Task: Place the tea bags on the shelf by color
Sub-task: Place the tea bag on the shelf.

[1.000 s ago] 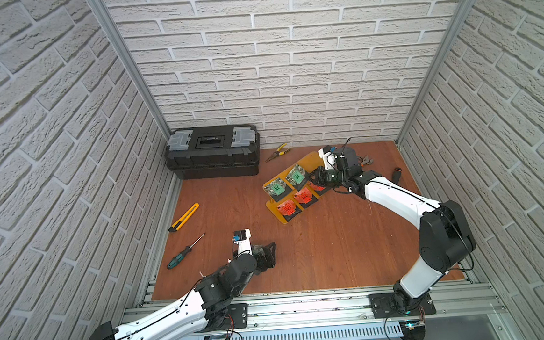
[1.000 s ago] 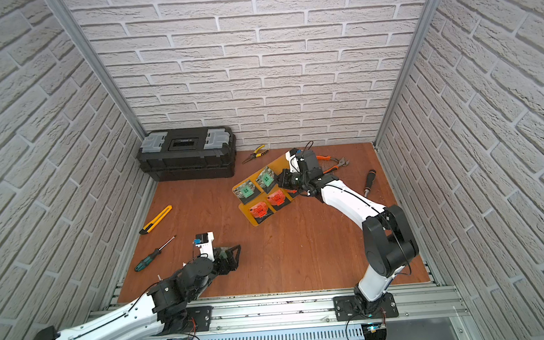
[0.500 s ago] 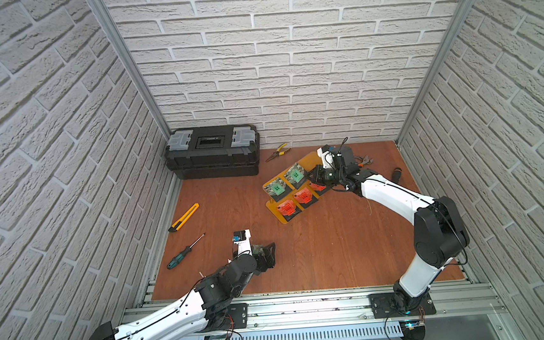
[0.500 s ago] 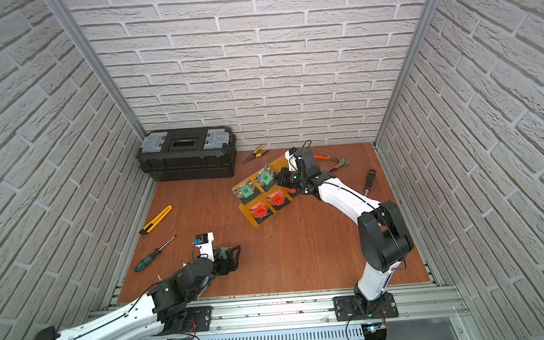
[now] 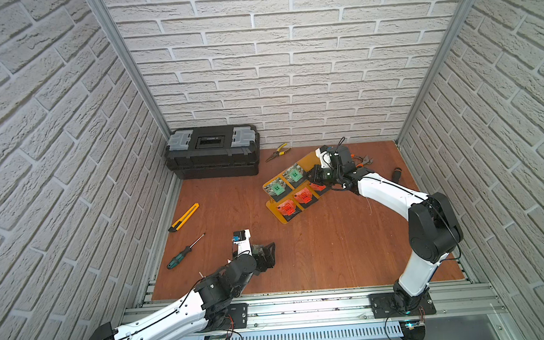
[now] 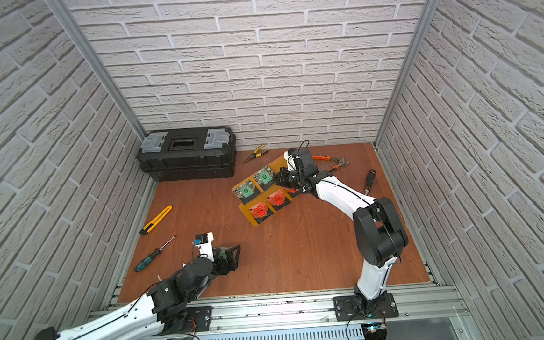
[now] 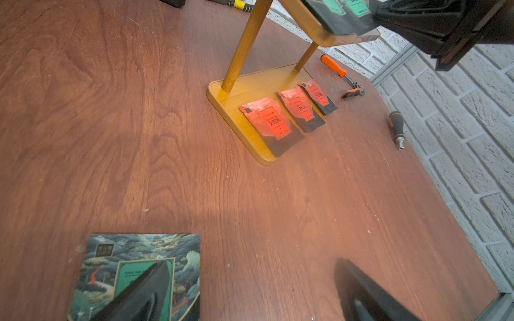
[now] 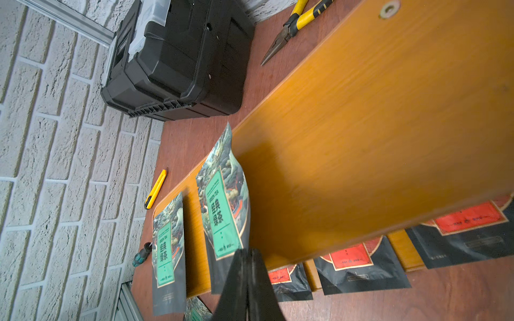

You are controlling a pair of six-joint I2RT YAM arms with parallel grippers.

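**Tea bag sort: five on the shelf, one green on the bench**

Found the shelf (image 5: 306, 159) toward the back right of the bench (image 5: 320, 256), a little off the back edge. Counted two green tea bags (image 5: 277, 187) side by side on the upper tier (image 8: 361, 125). Counted three orange-red tea bags (image 7: 272, 122) in a row on the lower tier (image 7: 236, 94), black ends overhanging its edge onto the wood. Located the loose green tea bag (image 7: 97, 272) flat on the bench near the front edge, left of centre, well apart from the shelf.

Saw the left gripper (image 5: 269, 255) low over that bag, jaws spread wide and gripping nothing. In the left wrist view, noted one finger (image 7: 139, 300) overlapping the bag's label and the other over bare wood. Could not tell whether either touches.

Saw the right gripper (image 8: 246, 253) clenched, the end of a green bag pinched between the jaws, at the upper tier.

Noted further out:
- black toolbox (image 5: 213, 152) in the back left corner
- yellow-handled pliers (image 5: 277, 152) by the back edge, between toolbox and shelf
- orange-handled cutters (image 7: 335, 67) near the shelf on its right-edge side
- black-handled driver (image 5: 396, 173) near the right edge
- yellow utility knife (image 5: 184, 217) and green-handled screwdriver (image 5: 184, 253) near the left edge
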